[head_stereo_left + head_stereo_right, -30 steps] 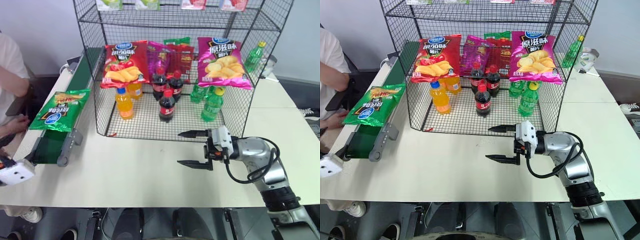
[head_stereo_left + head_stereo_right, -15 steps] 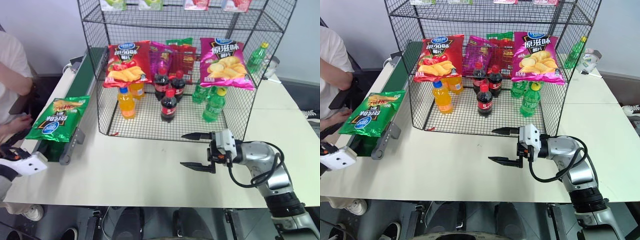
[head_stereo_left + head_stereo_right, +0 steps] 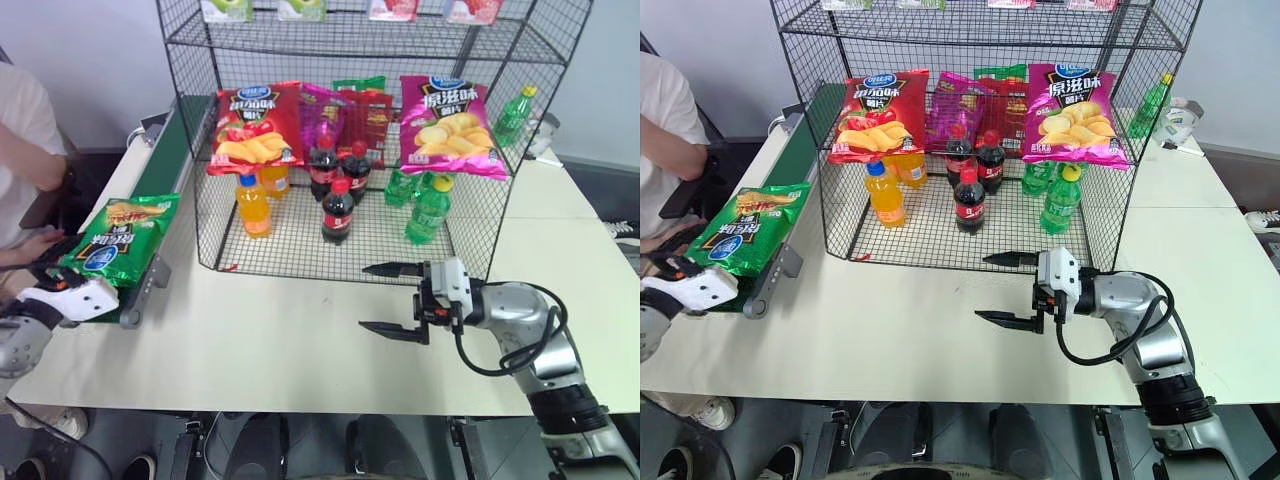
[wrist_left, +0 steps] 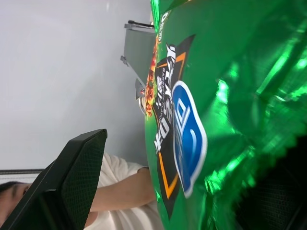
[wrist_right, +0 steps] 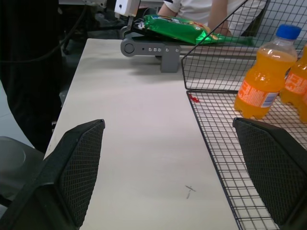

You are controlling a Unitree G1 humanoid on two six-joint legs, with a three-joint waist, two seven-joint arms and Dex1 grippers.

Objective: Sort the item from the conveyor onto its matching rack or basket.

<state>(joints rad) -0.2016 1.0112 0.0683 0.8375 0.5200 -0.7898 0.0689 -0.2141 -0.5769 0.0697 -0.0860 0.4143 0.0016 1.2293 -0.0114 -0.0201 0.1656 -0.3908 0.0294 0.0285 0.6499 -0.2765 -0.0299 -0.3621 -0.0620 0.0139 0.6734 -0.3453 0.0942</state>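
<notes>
I see the green bag [image 3: 118, 238] lying flat at the near end of the conveyor [image 3: 150, 190], logo toward me. My left gripper [image 3: 62, 287] sits right at the bag's near edge, fingers spread wide, holding nothing; from the left wrist the glossy green foil looms just ahead of one black finger [image 4: 72, 177]. My right gripper [image 3: 388, 298] hovers over the surface [image 3: 270, 340] in front of the rack [image 3: 340, 150], fingers wide apart and empty, pointing toward the conveyor. A person's arm [image 3: 25, 170] is beside the belt.
</notes>
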